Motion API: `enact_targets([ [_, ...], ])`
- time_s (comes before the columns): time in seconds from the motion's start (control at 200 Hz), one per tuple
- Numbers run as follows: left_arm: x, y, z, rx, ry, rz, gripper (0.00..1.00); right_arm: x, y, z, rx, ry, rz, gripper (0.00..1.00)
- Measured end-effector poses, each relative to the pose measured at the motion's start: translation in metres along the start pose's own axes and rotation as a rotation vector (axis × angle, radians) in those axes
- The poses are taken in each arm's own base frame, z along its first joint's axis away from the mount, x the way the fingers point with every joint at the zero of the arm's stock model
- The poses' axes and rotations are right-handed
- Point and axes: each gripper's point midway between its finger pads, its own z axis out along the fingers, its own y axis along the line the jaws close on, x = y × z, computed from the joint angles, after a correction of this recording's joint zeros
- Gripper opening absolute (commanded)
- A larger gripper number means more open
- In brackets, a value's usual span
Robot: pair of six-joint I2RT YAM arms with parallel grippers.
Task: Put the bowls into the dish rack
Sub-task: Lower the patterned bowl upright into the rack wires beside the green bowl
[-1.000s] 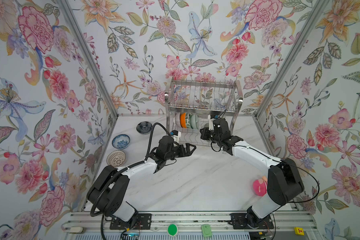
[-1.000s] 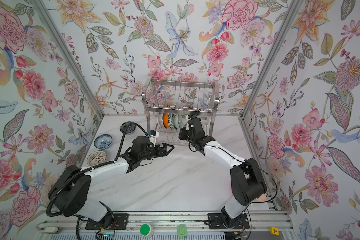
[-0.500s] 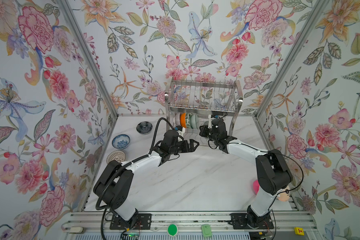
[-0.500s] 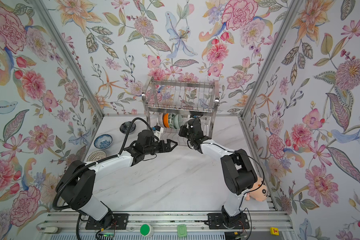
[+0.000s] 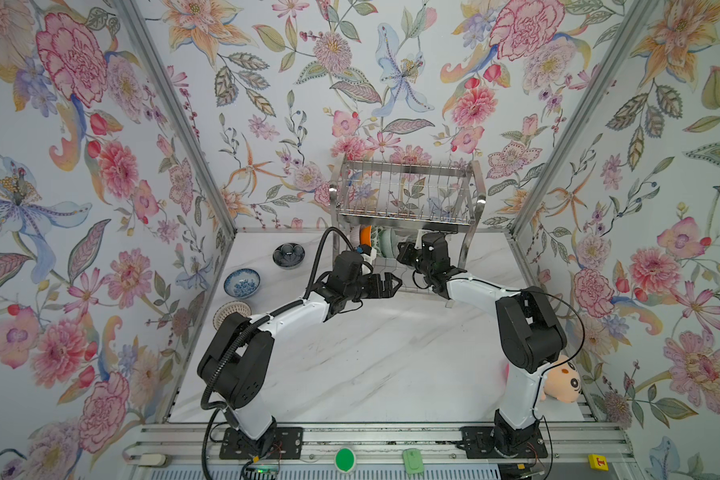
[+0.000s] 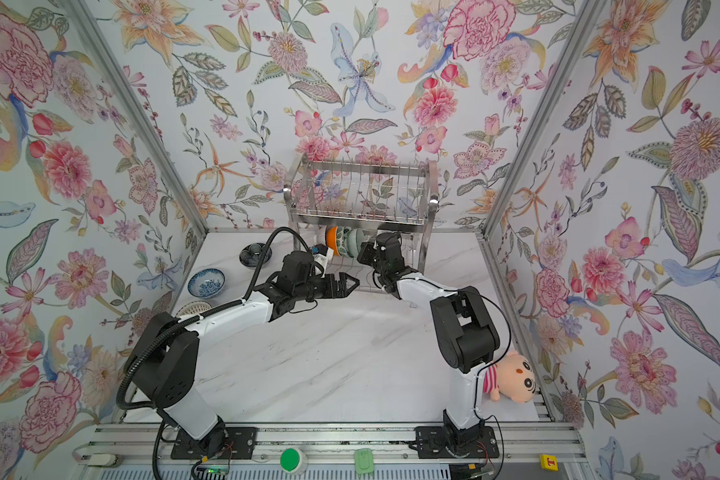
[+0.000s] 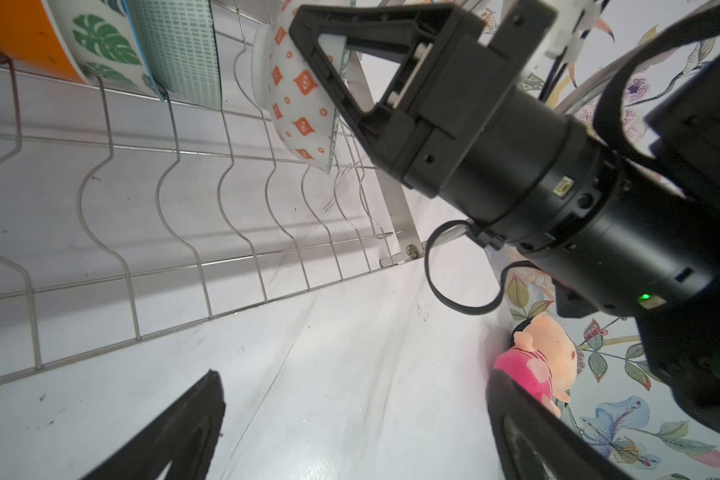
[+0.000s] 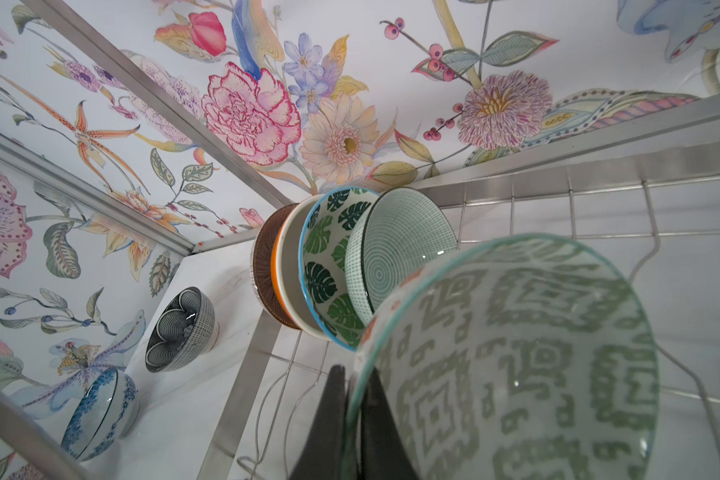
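Now, right tool [image 8: 353, 386] first: its fingers are together on the rim of the orange-diamond bowl [image 7: 296, 95], one inside and one outside, with the bowl on edge. Over the last second it has carried that bowl a little deeper under the upper tier of the dish rack [image 5: 472, 187]. The elbow behind it has folded in toward the rack, which uncovers the plush toy [image 5: 562, 382] beside the right arm's base.

We place the bowl over the lower shelf, one gap along from the grey-green bowl [image 8: 395, 245]. Whether its lower edge touches the wires yet we cannot tell. Beyond stand the leaf-print bowl [image 8: 325, 266], the orange-and-white bowl [image 8: 288, 266] and a brown ribbed bowl [image 8: 262, 257], all on edge in a row.

Left tool [image 5: 393, 285] — jaws wide apart, nothing in them — has crept toward the rack front and sits near the right wrist.

Unmoved on the worktop [image 5: 371, 365], far left: dark navy bowl [image 5: 288, 254], blue floral bowl [image 5: 242, 282], tan lattice bowl [image 5: 232, 311].

Our reading — the fifth bowl is nearly seated, the release is not yet made, and three are left to fetch. The tools are close, so the left should hold off.
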Motion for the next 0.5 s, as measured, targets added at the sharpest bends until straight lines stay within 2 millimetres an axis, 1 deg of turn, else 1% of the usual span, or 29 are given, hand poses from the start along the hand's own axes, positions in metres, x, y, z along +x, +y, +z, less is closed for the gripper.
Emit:
enact_targets([
  [0.13, -0.006, 0.003, 0.005, -0.008, 0.001, 0.011, 0.99, -0.003, -0.005, 0.006, -0.015, -0.019, 0.020, 0.00],
  [0.305, -0.007, 0.010, 0.012, -0.027, 0.019, 0.009, 0.99, -0.011, -0.011, 0.014, -0.054, -0.065, 0.046, 0.00],
  [0.5, -0.016, 0.015, 0.016, -0.039, 0.015, 0.016, 0.99, -0.018, -0.019, 0.029, -0.105, -0.097, 0.094, 0.00],
])
